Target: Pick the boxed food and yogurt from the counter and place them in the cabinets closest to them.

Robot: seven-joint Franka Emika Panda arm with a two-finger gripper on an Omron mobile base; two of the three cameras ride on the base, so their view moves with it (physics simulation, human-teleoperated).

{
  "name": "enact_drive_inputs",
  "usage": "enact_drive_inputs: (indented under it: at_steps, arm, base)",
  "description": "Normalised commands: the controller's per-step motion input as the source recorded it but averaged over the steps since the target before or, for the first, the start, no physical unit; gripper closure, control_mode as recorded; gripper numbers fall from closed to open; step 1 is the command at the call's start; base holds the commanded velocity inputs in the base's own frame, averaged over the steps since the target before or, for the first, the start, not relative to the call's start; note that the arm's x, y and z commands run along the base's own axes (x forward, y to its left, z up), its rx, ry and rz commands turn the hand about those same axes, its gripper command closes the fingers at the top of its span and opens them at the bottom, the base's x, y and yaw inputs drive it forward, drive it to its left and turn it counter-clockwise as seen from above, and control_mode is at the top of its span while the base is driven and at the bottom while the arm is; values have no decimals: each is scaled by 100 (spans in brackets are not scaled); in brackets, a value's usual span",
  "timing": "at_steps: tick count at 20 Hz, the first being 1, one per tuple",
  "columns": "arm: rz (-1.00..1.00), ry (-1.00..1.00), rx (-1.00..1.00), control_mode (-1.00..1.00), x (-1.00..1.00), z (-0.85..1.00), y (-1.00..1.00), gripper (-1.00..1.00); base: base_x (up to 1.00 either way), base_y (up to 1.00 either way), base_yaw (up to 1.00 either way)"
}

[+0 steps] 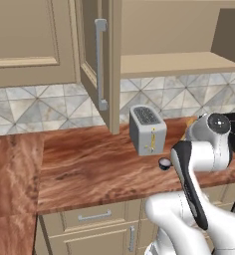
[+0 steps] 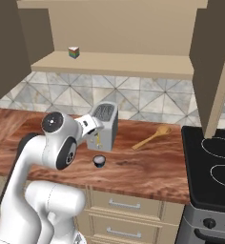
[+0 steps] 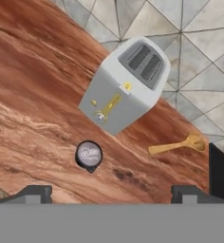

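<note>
The yogurt [image 3: 89, 155], a tiny dark cup with a pale lid, stands on the wood-grain counter [image 1: 89, 164] just in front of the toaster. It also shows as the yogurt [image 2: 99, 161] and yogurt [image 1: 165, 163]. My gripper [image 3: 113, 193] hovers above the counter, open, its two dark fingertips [image 3: 35, 192] spread wide with nothing between them; the cup lies ahead, left of centre. The boxed food [image 2: 74, 52], a small multicoloured box with a pale top, sits on the left of the open cabinet's shelf [image 2: 133, 64].
A grey toaster [image 2: 105, 125] stands by the tiled wall, and a wooden spoon [image 2: 152, 137] lies to its right. A black stove [image 2: 214, 167] borders the counter on the right. The open cabinet door [image 1: 102, 64] juts out above the toaster's left.
</note>
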Motion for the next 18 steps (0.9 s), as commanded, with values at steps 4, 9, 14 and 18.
enact_drive_inputs:
  at_steps: [4, 9, 14, 18]
  arm:
    - [0, 3, 0, -100, 16, -35, 0, -100]
    - [0, 3, 0, -100, 20, -35, 0, -100]
    - [0, 5, 0, -100, 26, -35, 0, -100]
    - [0, 8, 1, -100, 32, -33, 0, -100]
  base:
    - [0, 0, 0]
    - [0, 0, 0]
    - [0, 0, 0]
    - [0, 0, 0]
